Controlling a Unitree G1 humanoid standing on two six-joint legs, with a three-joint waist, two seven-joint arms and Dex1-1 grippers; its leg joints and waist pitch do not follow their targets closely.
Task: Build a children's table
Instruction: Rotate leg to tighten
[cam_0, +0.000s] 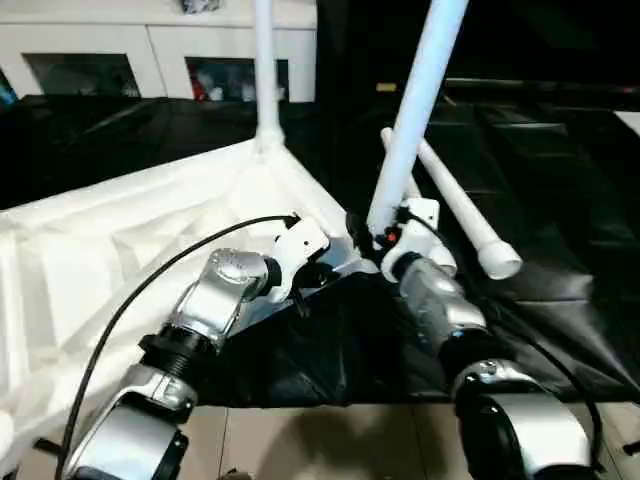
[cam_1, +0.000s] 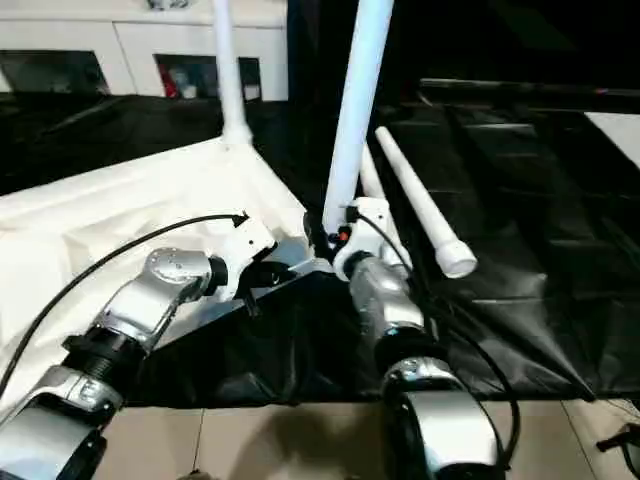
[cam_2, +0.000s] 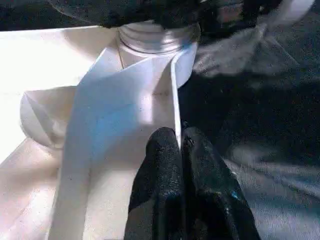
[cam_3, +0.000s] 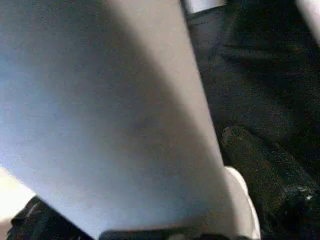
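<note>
A: From the head views, where does everything sit?

B: The tabletop (cam_0: 120, 250) lies upside down on the black sheet (cam_0: 560, 200), ribs up. One leg (cam_0: 264, 70) stands in the far corner socket. A second leg (cam_0: 415, 110) stands tilted at the near corner, with the right pincer (cam_0: 372, 240) at its base. Two spare legs (cam_0: 465, 215) lie on the sheet, just beside that corner.

A: Is the right pincer gripping the leg?

B: I cannot tell; its fingers sit around the base, but whether they press on it is unclear.

A: And the left wrist view?

B: The left pincer (cam_2: 181, 165) is closed on the thin edge wall of the tabletop, close to the corner socket (cam_2: 155, 42), pinning the piece down.

A: The right wrist view?

B: The leg is close up, with one black finger (cam_3: 265, 170) beside it.

A: So what could go wrong?

B: The leg leans. If it is not seated and the right pincer lets go, it may topple onto the spare legs. Pushing it in crooked could jam it, or lever the tabletop out of the left pincer's hold.
</note>
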